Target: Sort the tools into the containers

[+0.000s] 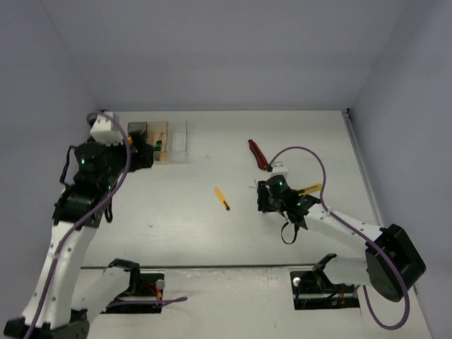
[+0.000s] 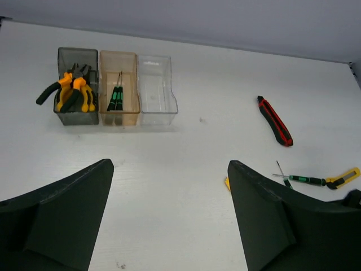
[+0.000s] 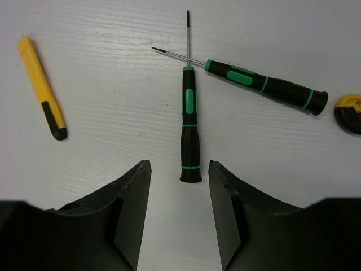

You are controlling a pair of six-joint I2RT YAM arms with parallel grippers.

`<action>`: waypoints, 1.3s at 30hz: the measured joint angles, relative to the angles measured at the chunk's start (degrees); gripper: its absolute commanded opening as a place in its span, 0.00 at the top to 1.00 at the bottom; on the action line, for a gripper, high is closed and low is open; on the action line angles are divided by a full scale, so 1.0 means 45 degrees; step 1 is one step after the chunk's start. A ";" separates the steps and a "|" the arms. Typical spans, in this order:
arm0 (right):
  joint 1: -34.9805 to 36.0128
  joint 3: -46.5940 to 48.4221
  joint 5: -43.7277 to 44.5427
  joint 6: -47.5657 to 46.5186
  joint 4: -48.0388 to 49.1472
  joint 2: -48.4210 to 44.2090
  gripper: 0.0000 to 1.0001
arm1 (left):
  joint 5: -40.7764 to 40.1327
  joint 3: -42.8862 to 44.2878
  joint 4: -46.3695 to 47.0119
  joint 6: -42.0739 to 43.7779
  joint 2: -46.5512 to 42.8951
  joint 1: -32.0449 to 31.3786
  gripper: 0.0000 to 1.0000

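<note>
About half open, the right hand (image 3: pixel 179 167) hangs over crossed screwdrivers (image 3: pixel 190 121) hidden from the top view

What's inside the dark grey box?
The dark grey bin holds a pile of pliers with orange and black handles. One handle pokes out over its left wall. The pile hides how many there are and whether anything lies underneath.

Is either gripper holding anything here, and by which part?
Nothing is held. The right gripper is open, flanking the handle end of a screwdriver; the left gripper is open and empty.
</note>
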 measured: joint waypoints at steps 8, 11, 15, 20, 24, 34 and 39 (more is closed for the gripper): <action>-0.0136 0.0698 0.0087 -0.0171 0.0188 0.2295 0.66 | 0.0985 -0.3517 -0.0097 -0.0469 -0.1574 0.0059 0.20; -0.0136 0.0766 0.0114 -0.0189 0.0319 0.2898 0.77 | 0.1215 -0.4398 -0.0285 -0.0535 -0.1384 0.0059 0.20; -0.0136 0.0766 0.0130 -0.0209 0.0483 0.3260 0.85 | 0.1438 -0.4516 -0.0374 -0.0540 -0.1423 0.0090 0.20; -0.0116 0.0800 0.0114 -0.0308 0.0636 0.3407 1.00 | 0.1769 -0.4516 -0.0312 -0.0609 -0.1545 0.0449 0.20; 0.0007 0.1016 0.0081 -0.0406 0.0745 0.3681 1.00 | 0.1892 -0.4516 -0.0308 -0.0749 -0.1604 0.0702 0.20; 0.0846 0.1433 -0.1667 0.0096 0.2208 0.4468 1.00 | 0.2190 -0.4556 -0.0069 -0.1137 -0.1622 0.0793 0.20; 0.1196 0.1782 -0.2320 0.0247 0.2585 0.4790 1.00 | 0.2299 -0.4612 0.0098 -0.1336 -0.1622 0.0793 0.20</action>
